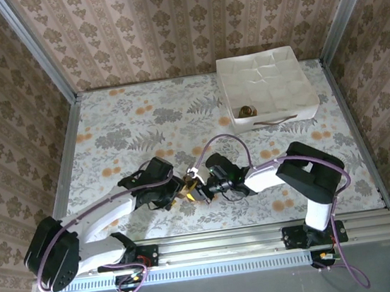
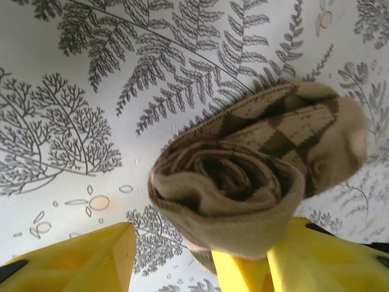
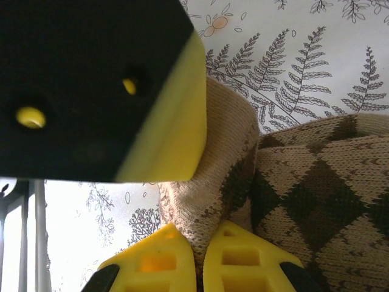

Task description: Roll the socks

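partly rolled brown-and-cream argyle knit sock (image 2: 243,182): soft, likely uncoils | right jaws: clenched on edge | left jaws: parted astride | grip across coil

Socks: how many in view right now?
2. The argyle sock, partly rolled, lies on the table, near-centre, pinched by the right gripper. A small rolled bundle sits in the white box, far right. More may be hidden.

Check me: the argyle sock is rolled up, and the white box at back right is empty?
No: the white box is not empty. The top external view shows a small brownish bundle in its near-left corner. The argyle sock is only partly rolled up.
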